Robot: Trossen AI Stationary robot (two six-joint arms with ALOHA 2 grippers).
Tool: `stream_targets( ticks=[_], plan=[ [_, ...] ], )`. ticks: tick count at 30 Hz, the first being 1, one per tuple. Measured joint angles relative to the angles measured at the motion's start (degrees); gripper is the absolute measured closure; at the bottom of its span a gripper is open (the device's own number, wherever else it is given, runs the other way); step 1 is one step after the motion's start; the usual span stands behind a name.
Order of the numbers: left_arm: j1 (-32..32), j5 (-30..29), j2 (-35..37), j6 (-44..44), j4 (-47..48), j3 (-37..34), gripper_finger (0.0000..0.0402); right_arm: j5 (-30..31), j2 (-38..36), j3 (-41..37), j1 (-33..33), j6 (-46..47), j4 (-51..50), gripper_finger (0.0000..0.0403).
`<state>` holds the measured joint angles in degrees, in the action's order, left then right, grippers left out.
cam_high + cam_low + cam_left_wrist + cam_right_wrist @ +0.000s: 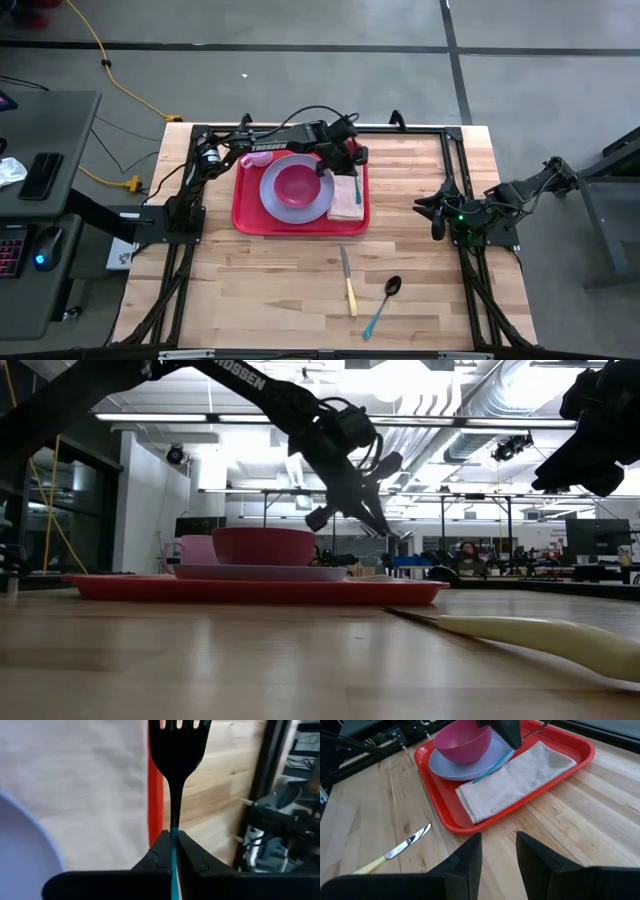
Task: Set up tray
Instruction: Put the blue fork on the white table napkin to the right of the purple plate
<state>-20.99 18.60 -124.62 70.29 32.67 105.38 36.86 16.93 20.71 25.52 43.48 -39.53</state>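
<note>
The red tray (245, 215) lies mid-table and carries a lavender plate (275, 198), a pink bowl (298, 183) on the plate, a pink cup (258, 157) and a folded beige napkin (345, 200). My left gripper (350, 162) hovers over the tray's right part, shut on a fork (177, 750) with a dark head and a teal handle (492, 767). The fork runs along the tray's right rim (155, 795), above the napkin's edge. My right gripper (497, 850) waits open at the table's right side, holding nothing. My left gripper pinches the fork between its two fingers (160, 857), where the dark neck meets the teal handle (173, 835). The fingers slant down from the far left. The fork is tilted, with its handle sloping down toward the napkin. I cannot tell whether the handle's end touches the napkin.
A knife (348, 282) with a cream handle and a teal-handled spoon (383, 303) lie on the bare wood near the front edge. The black arm frame borders the table on the left, right and far sides.
</note>
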Motion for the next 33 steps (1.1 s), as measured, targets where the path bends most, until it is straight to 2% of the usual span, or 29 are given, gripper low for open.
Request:
stream_targets(
  ticks=[6,14,17,33],
  plan=[
    [0.0,-0.2,0.0,0.0,5.7,0.6,0.0366,0.0,0.0,0.0,0.0,0.0,0.0,0.0304],
    [-0.5,-6.5,0.0,-4.1,21.7,10.3,0.0366,0.2,0.0,0.0,0.0,0.0,0.0,0.0304],
    [-0.9,-7.2,0.1,-4.1,25.5,11.7,0.0366,0.2,0.0,0.0,0.0,0.0,0.0,0.0304],
    [1.2,-7.9,-0.4,-2.0,23.7,12.0,0.0366,0.4,0.0,0.0,0.0,0.0,0.0,0.0304]
  ],
)
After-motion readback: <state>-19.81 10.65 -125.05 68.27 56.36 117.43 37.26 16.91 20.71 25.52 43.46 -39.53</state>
